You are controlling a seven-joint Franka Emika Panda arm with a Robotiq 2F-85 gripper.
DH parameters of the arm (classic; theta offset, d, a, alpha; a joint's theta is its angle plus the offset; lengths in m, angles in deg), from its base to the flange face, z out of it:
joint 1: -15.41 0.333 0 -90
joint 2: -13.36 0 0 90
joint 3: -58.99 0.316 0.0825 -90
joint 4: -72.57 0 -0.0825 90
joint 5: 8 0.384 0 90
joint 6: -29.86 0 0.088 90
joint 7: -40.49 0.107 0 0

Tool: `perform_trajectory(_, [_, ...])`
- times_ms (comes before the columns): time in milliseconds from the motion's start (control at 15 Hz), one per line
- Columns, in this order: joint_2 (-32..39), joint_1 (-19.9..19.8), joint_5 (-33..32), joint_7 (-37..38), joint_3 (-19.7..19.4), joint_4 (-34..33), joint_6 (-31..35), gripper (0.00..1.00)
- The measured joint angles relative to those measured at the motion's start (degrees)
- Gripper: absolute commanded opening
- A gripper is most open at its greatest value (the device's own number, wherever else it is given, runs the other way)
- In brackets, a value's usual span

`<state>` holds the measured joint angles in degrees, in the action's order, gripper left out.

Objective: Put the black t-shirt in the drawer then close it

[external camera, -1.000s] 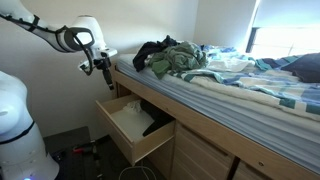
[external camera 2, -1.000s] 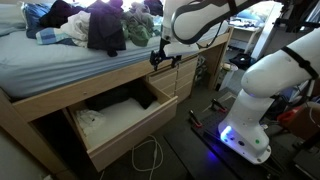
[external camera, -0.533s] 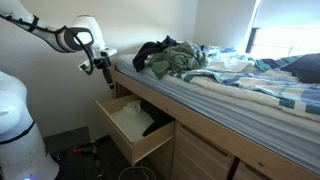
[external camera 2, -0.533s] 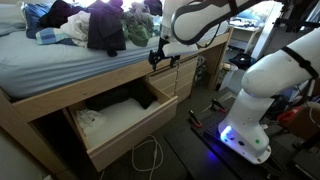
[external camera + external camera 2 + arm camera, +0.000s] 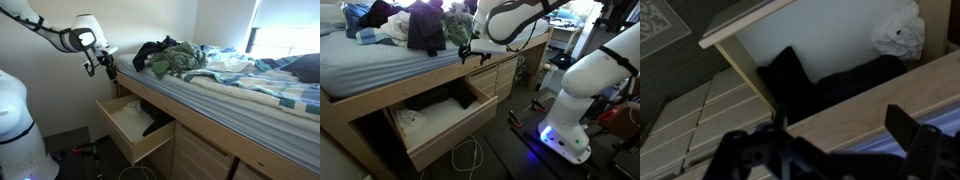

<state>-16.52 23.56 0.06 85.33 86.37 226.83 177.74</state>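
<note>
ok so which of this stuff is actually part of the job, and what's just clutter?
Job: black t-shirt; open drawer; jaws, open and empty.
Clutter: green garment; striped bedding; white cloth in the drawer; floor cable.

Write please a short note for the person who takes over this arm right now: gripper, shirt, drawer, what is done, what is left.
Gripper: open and empty, at the edge of the bed, above the drawer and beside the clothes pile.
Black t-shirt: on the bed, at the near end of the pile, not held.
Drawer: pulled open under the bed; a white cloth lies inside.
Done: nothing yet; the drawer is open and ready.
Left: grasp the shirt, put it in the drawer, push the drawer shut.
</note>
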Motion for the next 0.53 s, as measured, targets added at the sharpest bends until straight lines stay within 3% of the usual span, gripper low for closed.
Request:
perform_trajectory(267, [4.3, 0.0, 0.0, 5.2, 0.2, -2.6, 7.8, 1.0])
perform_trajectory(533, [8.6, 0.3, -1.0, 3.9, 0.1, -6.3, 13.7, 1.0])
